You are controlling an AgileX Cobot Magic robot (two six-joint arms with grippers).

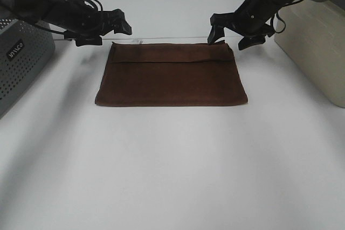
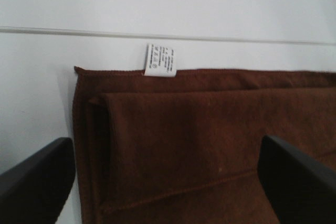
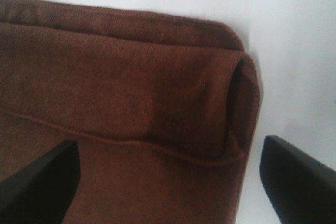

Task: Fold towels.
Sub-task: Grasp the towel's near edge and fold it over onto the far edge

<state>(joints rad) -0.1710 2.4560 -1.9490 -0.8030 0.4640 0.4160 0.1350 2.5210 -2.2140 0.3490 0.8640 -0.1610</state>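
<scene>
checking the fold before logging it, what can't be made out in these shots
Print on the tag: left wrist view, too small and blurred to read.
Layers inside the towel: all views, the top layer covers them.
Rest of the towel: both wrist views, cut off by the frame.

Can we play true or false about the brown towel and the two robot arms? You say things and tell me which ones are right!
1. The towel lies on the white table. True.
2. The left gripper is squeezing the towel. False: its jaws are open and hold nothing.
3. A small white tag sticks out from one edge of the towel. True.
4. The towel is bright blue. False: it is dark reddish-brown.
5. The right gripper has its jaws open near a towel corner. True.
</scene>
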